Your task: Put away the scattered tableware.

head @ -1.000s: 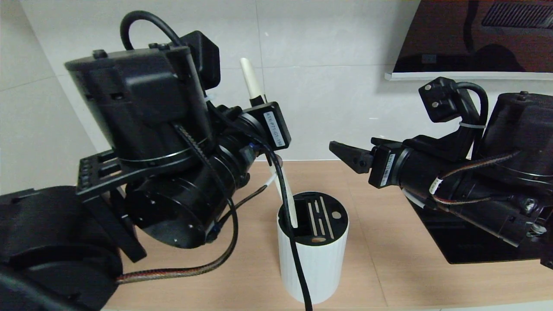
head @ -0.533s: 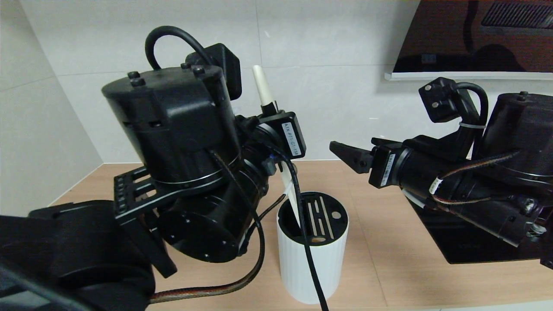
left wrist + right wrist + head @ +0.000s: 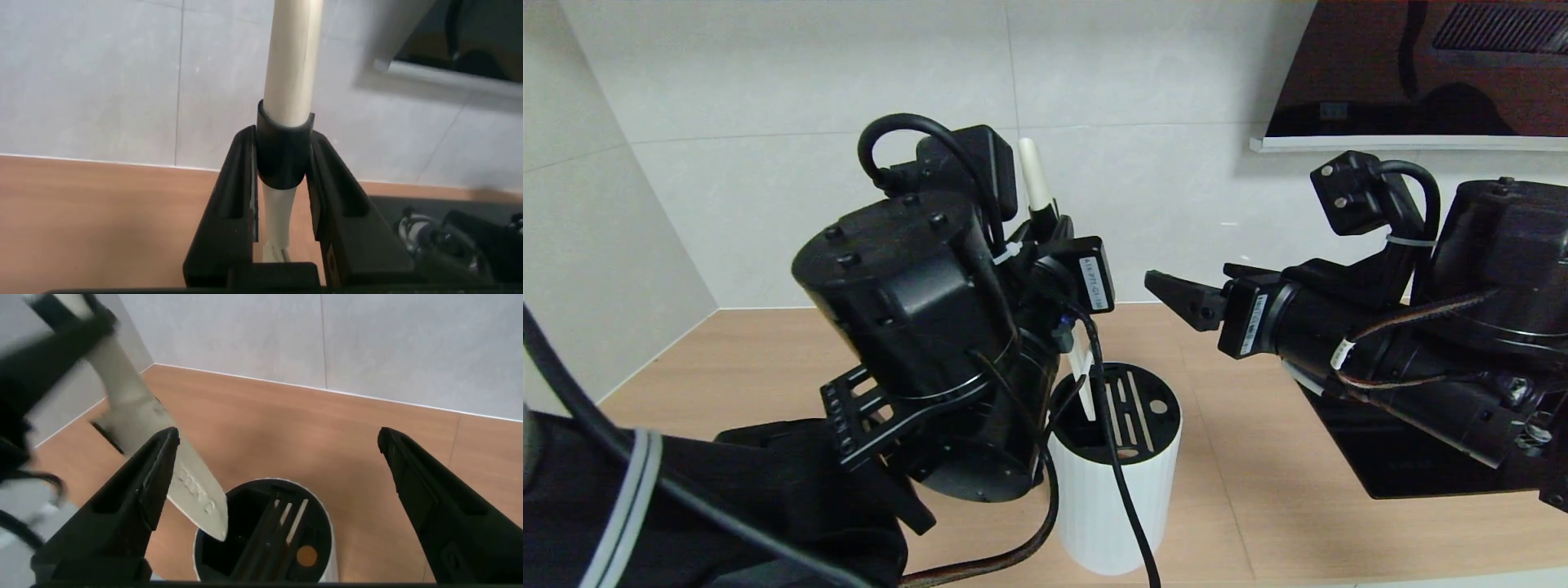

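Knife (image 3: 290, 73) sits clenched by its pale handle between my left gripper's (image 3: 283, 163) fingers, blade slanting down, its tip seemingly just inside the white holder's (image 3: 1115, 498) rim. My right gripper (image 3: 278, 445) hangs spread wide above the holder. Wooden counter (image 3: 768, 359) runs around the holder, with a black cooktop (image 3: 1388, 457) beside it.

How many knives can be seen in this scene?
1. The cream-handled, white-bladed knife is clamped in the left gripper, its tip in the white cylindrical holder with a black slotted top. Others may be hidden inside the holder.
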